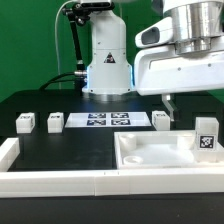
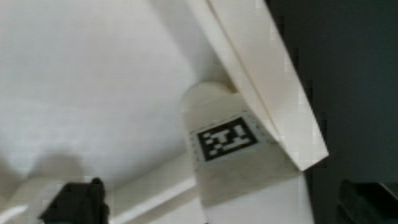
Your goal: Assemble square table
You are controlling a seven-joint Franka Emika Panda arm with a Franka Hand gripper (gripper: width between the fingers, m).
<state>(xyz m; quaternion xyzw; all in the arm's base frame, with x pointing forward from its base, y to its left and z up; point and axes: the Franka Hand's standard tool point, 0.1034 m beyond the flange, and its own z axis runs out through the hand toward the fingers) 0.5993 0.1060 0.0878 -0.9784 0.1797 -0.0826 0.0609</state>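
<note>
While the gripper (image 2: 217, 203) hangs with jaws wide apart and empty, a tagged leg (image 2: 222, 140) sits just below and between them, against the panel (image 2: 89, 90) rim. Three more legs (image 1: 26, 122) (image 1: 55, 122) (image 1: 161, 120) stand on the table (image 1: 70, 150) beside the marker board (image 1: 100, 120). The rail (image 1: 50, 181) lies along the front.

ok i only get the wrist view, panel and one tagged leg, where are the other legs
Observer: The first leg and second leg stand at the exterior view's left of the marker board, the third leg at its right.
Operator: anything along the front
Observer: A white L-shaped rail lines the table's front.
Operator: gripper touching the panel
Observer: No, the gripper hangs above the panel, seemingly clear.
</note>
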